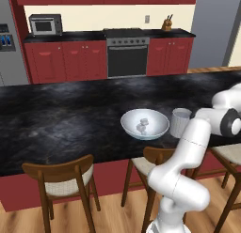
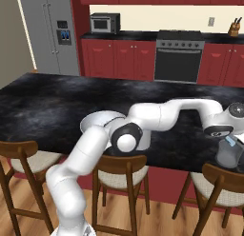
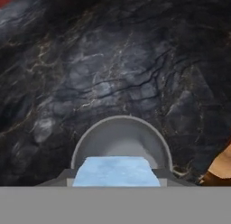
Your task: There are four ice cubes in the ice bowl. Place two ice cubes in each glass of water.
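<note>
The ice bowl [image 1: 144,124] sits near the front edge of the black counter with pale ice cubes [image 1: 142,126] inside; in the right base view the ice bowl [image 2: 96,121] is partly hidden by my arm. One glass of water [image 1: 180,122] stands just right of the bowl. A second glass of water [image 2: 231,155] stands further right. My gripper [image 2: 229,141] hangs directly over it, shut on a light blue ice cube [image 2: 230,141]. In the hand view, the light blue ice cube [image 3: 116,170] sits in my gripper [image 3: 116,175], above the open rim of the glass of water [image 3: 122,136].
Wooden stools [image 1: 61,176] [image 2: 125,167] [image 2: 220,181] line the counter's front edge. The black marble counter [image 1: 61,119] stretches left and back. A stove [image 1: 127,53], microwave [image 1: 45,24] and fridge [image 2: 52,33] stand along the far wall.
</note>
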You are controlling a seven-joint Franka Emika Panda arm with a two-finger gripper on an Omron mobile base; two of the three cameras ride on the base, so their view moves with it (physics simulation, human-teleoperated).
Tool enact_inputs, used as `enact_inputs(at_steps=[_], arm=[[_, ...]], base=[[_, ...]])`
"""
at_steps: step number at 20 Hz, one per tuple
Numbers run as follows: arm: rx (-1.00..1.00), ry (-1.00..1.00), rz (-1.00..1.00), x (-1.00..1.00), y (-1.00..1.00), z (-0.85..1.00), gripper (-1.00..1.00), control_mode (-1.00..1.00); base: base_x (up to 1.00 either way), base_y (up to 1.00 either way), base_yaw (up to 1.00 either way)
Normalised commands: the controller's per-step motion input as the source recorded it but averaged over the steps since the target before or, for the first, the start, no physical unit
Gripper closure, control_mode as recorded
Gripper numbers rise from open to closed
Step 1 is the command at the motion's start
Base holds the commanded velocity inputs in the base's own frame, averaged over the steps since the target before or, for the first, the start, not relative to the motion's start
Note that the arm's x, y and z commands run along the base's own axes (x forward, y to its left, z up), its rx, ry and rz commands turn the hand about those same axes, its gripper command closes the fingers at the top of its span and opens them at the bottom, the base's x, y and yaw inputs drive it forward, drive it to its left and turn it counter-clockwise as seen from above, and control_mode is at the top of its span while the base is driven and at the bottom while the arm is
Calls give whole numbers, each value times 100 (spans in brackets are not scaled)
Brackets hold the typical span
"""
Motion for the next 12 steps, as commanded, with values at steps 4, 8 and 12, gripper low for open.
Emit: enact_inputs(at_steps=[4, 8, 12], arm=[[1, 6, 0, 23, -27, -38, 100, -100], [4, 2, 0, 25, -21, -15, 100, -100], [7, 0, 0, 28, -20, -2, 100, -100]], base=[[0, 0, 0], [0, 0, 0], [0, 0, 0]])
